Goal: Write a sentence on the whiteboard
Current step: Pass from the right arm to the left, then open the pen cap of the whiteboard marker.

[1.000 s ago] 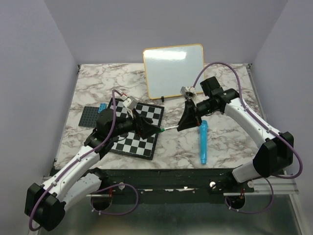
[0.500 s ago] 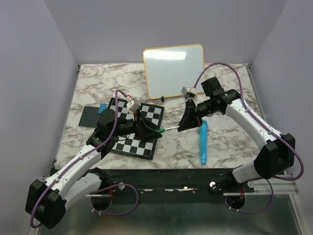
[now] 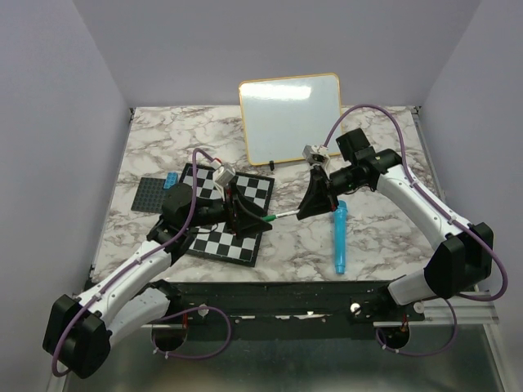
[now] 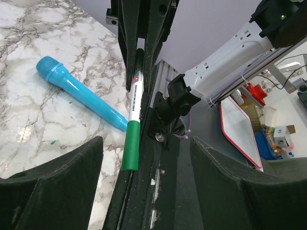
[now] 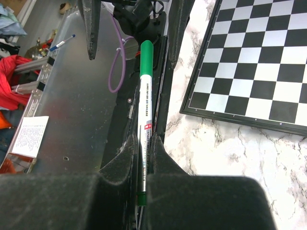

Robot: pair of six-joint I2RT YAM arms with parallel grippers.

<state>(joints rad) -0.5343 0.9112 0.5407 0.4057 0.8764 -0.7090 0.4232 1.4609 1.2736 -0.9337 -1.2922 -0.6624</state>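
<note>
Where lettering appears, it is on the white barrel of the marker, which carries a small red mark and a line of fine print too small to read; a printed paper sheet below the table edge in the right wrist view is equally illegible. The right gripper is clamped on the barrel and holds the marker roughly level above the table, green cap end pointing toward the left arm. The left gripper stands spread, one finger on each side of the cap and touching neither side of it. The whiteboard stands tilted at the far edge of the table against the back wall, well apart from both grippers; its yellow-orange frame encloses a glossy white face with a pale glare. The checkered board lies flat under the left gripper, black and white squares up. A blue toy microphone lies on the table just beside the right gripper, its head toward the far side. A dark grey baseplate lies at the left corner of the checkered board with a small blue brick at its far edge. Purple cables loop along both arms. The table has a white and grey marbled surface, bounded by plain pale lavender walls on three sides.
</note>
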